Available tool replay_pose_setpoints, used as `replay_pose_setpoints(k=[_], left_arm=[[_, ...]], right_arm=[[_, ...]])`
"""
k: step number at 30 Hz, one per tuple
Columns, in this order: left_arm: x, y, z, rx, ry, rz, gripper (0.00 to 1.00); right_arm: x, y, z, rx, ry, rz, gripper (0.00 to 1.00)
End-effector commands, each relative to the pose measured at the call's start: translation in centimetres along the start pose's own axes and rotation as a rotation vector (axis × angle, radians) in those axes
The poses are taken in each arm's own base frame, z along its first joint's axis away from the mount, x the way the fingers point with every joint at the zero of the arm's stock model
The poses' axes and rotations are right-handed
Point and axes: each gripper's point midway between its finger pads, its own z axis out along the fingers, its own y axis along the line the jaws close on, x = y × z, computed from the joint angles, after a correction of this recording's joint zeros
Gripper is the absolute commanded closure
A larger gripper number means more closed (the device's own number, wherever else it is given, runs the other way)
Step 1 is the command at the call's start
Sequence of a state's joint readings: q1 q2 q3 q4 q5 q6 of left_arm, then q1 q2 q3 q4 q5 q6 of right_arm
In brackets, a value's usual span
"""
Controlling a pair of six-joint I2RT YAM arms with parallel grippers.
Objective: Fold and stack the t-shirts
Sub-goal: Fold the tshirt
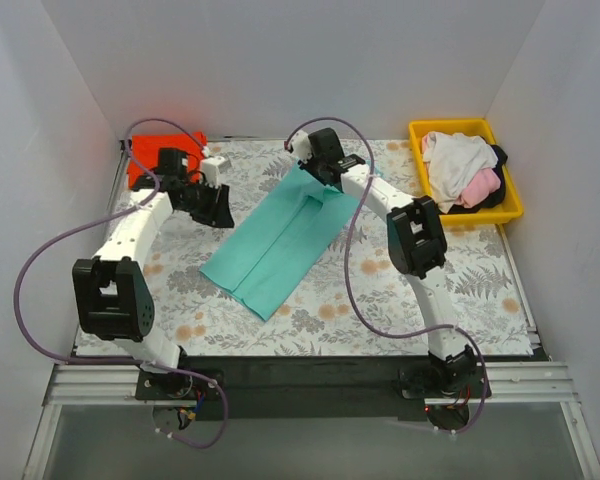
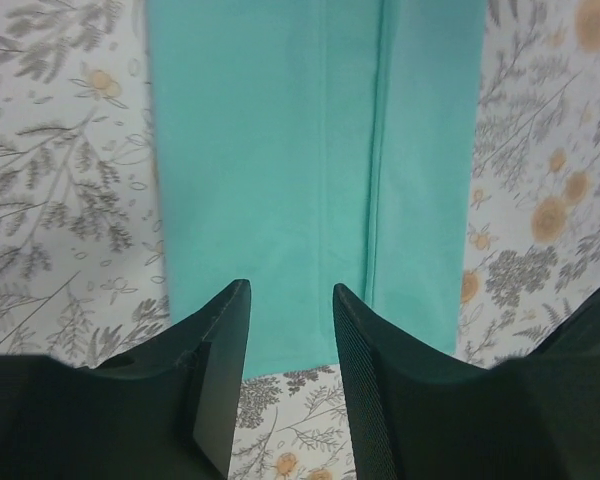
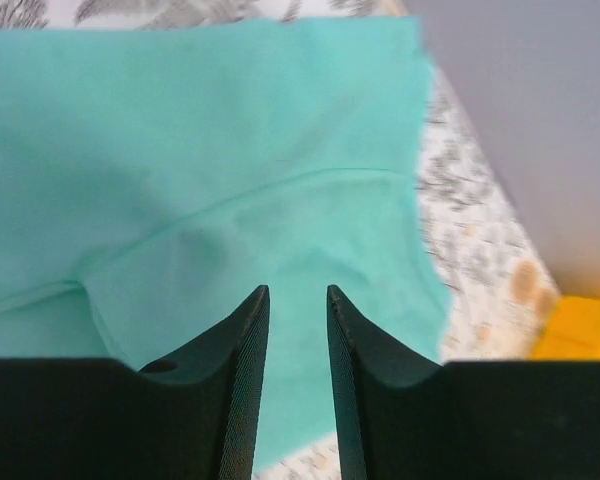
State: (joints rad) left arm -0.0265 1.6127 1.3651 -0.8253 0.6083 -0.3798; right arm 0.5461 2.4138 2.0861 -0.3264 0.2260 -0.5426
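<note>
A teal-green t-shirt, folded into a long strip, lies slanted across the middle of the patterned cloth. My left gripper hovers at its left edge nearer the near end. In the left wrist view the left gripper is open with nothing between its fingers, and the teal shirt stretches ahead. My right gripper is over the strip's far end. It is open too, with only the teal shirt below the gap. A red-orange t-shirt lies at the back left. White, pink and black shirts are piled at the back right.
The yellow tray holding the piled shirts stands at the back right corner. The grey-and-orange fern-patterned cloth covers the table. White walls close in the left, back and right sides. Purple cables loop off both arms.
</note>
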Motion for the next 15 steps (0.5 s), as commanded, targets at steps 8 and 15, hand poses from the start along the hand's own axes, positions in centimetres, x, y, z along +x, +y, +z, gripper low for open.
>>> replay_pose_setpoints(k=[8,15], left_arm=[[4.2,-0.3,8.4,-0.165,0.276,0.294,0.69],[7.2,1.2,11.4,-0.291,0.454,0.441,0.71]], right_arm=[[-2.4,-11.7,-13.7,0.197,-0.175,0.152,0.58],[2.9,-7.9,-16.1,-0.025,-0.036,0.281,0.59]])
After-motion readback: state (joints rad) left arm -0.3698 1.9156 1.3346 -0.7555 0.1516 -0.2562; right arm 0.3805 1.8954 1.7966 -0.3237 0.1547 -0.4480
